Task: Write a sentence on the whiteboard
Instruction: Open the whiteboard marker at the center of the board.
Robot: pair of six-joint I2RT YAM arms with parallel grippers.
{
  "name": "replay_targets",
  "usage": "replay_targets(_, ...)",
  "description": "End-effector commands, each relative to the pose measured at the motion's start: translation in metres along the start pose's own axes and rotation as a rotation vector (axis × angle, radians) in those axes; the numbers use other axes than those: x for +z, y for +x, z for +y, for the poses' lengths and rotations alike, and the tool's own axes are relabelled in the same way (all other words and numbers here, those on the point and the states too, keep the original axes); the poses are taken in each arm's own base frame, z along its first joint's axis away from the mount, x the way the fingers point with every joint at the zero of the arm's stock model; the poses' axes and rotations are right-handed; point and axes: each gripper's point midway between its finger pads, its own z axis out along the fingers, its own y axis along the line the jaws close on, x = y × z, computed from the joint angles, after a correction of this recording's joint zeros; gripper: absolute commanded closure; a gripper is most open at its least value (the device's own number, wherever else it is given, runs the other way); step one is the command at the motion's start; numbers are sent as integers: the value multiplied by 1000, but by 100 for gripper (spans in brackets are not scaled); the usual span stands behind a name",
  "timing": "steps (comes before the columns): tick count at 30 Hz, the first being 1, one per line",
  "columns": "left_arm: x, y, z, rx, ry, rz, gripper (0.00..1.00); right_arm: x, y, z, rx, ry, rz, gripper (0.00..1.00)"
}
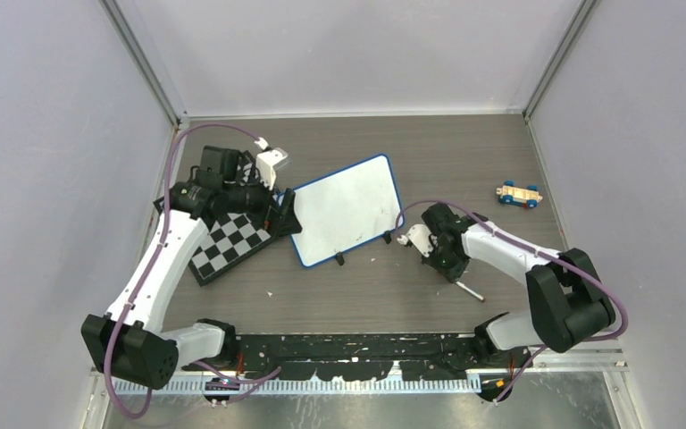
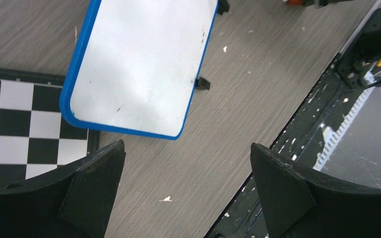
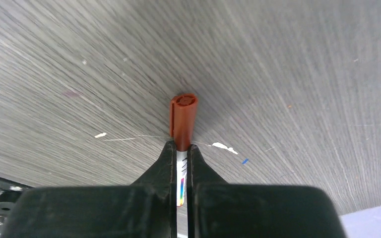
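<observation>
A grey wood-grain tabletop (image 1: 366,295) seen from above, with two white-and-black robot arms reaching in from the near edge. The small rectangular whiteboard with a blue rounded frame (image 1: 344,210) lies flat near the middle. One corner overlaps the rim of a black-and-white checkered chessboard (image 1: 228,246) on its left. The writing surface is blank apart from a few faint specks, and no sentence is on it.

The right gripper (image 3: 179,148) points down at the tabletop to the right of the whiteboard, well apart from it. Its jaws are pressed together, pinching the white barrel of a marker with a brownish-red cap (image 3: 183,119). The marker lies on the tabletop with its cap on.

The left gripper (image 2: 186,146) hangs over the whiteboard's left corner, jaws spread wide and holding nothing. A small blue-and-cream toy car (image 1: 520,195) sits far right.

The step in hand looks like picking up the marker. Next it likely needs lifting, uncapping, perhaps by the free left gripper, then carrying to the whiteboard.
</observation>
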Motion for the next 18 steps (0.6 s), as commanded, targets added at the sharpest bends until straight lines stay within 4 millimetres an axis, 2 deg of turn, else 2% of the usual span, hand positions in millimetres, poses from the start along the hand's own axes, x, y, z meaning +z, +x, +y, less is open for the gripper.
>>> replay_targets(1, -14, -41, -24, 13, 98, -114, 0, -43, -59, -2, 55, -67, -254, 100)
replay_targets(5, -21, -58, -47, -38, 213, -154, 1, -117, -109, 10, 129, -205, -483, 100)
replay_targets(10, -22, -70, -75, -84, 367, -142, 4, -183, -153, 37, 174, -428, -668, 100)
replay_targets(14, -10, -71, -93, -85, 420, -95, 10, -222, -175, 66, 139, -574, -743, 100)
replay_targets(18, 7, -64, -116, -86, 490, -12, 21, -240, -185, 89, 62, -628, -748, 100)
